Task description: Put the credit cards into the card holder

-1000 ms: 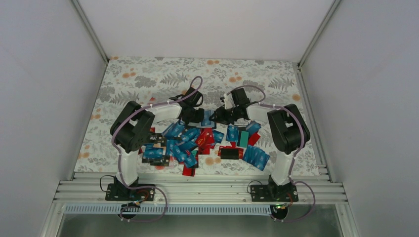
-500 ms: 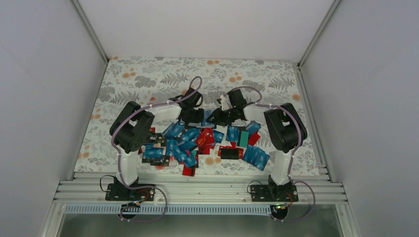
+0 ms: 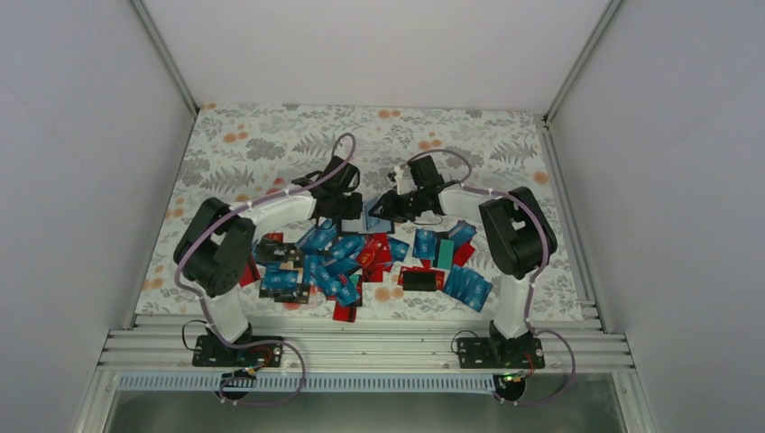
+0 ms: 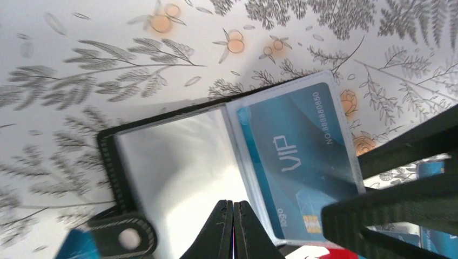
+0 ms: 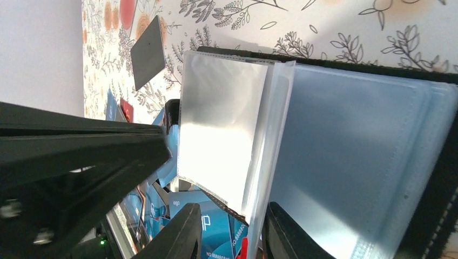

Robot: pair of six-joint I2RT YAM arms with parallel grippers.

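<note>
Arms have both shifted a little to the left, the left elbow swinging wide. The card holder (image 4: 162, 162) lies open between the grippers, with one blue card (image 4: 291, 156) sleeved just beside the left gripper (image 4: 233, 216), whose fingers are pressed together. The right gripper (image 5: 232, 232) stands partly apart, astride a clear sleeve's edge. The loose credit cards (image 3: 347, 257) lie behind both grippers, so I judge the loading barely begun.

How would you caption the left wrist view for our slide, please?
Left hand, shut, at the edge of the open card holder; a blue VIP card sits in one clear sleeve.
</note>
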